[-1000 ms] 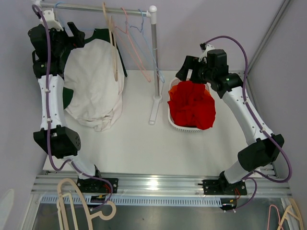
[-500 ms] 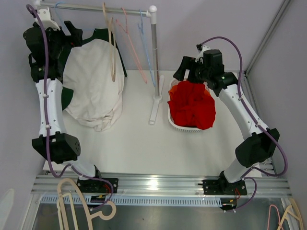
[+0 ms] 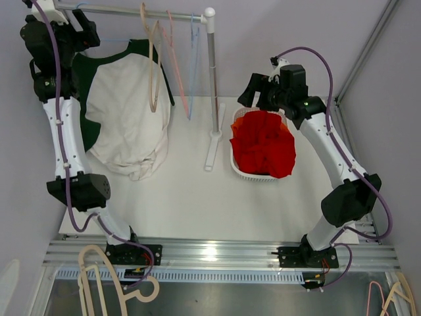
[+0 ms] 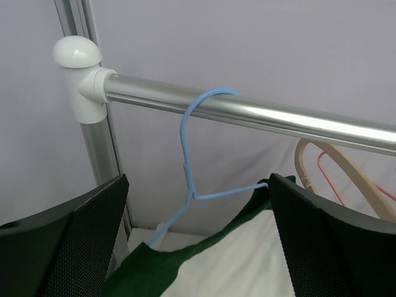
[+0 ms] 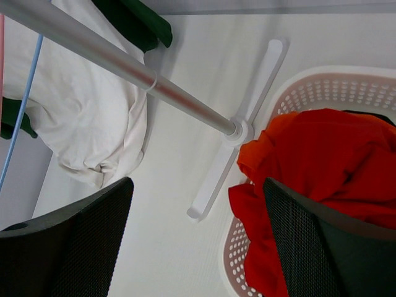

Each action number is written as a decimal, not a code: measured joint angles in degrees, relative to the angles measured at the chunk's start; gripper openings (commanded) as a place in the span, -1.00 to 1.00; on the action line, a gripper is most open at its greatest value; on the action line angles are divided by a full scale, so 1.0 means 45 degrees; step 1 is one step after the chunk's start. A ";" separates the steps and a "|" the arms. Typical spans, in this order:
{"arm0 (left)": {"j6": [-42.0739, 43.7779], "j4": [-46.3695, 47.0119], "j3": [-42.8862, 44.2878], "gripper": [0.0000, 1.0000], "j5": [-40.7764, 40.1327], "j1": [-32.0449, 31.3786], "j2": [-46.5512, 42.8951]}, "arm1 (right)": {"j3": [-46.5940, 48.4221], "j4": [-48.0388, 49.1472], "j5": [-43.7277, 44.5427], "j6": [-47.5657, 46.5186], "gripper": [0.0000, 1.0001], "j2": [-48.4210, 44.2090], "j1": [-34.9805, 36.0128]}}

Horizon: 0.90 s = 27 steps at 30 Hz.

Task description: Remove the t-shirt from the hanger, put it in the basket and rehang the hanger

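A white t-shirt with dark green collar and sleeves [image 3: 128, 115] hangs on a light blue hanger [image 4: 189, 167] hooked over the silver rail [image 3: 131, 10]. In the left wrist view the shirt's green neckline [image 4: 185, 263] lies low between the fingers. My left gripper [image 3: 82, 29] is open and empty, high at the rail's left end, just left of the hanger's hook. My right gripper [image 3: 250, 92] is open and empty, above the far left rim of the basket, right of the rack's post.
Several empty hangers, beige [image 3: 152, 59], pink [image 3: 177, 62] and blue [image 3: 193, 66], hang on the rail. The rack's post [image 3: 212, 72] and foot [image 3: 214, 148] stand mid-table. A white basket [image 3: 238, 168] holds red cloth [image 3: 263, 141]. Spare hangers [image 3: 99, 276] lie below the table's front edge.
My left gripper has risen and moved back left to the rail's end, letting the shirt hang flatter. My right gripper has stayed almost still over the basket.
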 measured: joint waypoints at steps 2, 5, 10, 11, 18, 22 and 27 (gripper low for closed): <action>0.0005 -0.0058 0.0544 0.96 0.0053 0.0058 0.0612 | 0.0301 0.0063 -0.0092 0.0000 0.80 0.0204 -0.0029; 0.0005 -0.0146 0.1219 0.94 0.0160 0.0112 0.1603 | 0.0772 0.0107 -0.0117 0.0000 0.80 0.0486 -0.0053; -0.0019 -0.0219 0.1370 0.86 0.0495 0.0185 0.2735 | 0.1292 0.0204 -0.0136 0.0005 0.81 0.0777 -0.0121; -0.0019 -0.0248 0.1384 0.86 0.0520 0.0199 0.2880 | 0.1326 0.0238 -0.0155 0.0010 0.80 0.0811 -0.0121; -0.0180 -0.0461 0.1826 0.34 0.0520 0.0214 0.3211 | 0.1413 0.0301 -0.0209 0.0087 0.80 0.1098 -0.0131; -0.0423 -0.0466 0.1943 -0.17 0.0597 0.0223 0.3211 | 0.1413 0.0301 -0.0209 0.0087 0.81 0.1151 -0.0131; -0.0573 -0.0389 0.1996 -0.65 0.0835 0.0219 0.3211 | 0.1413 0.0345 -0.0248 0.0087 0.81 0.1151 -0.0136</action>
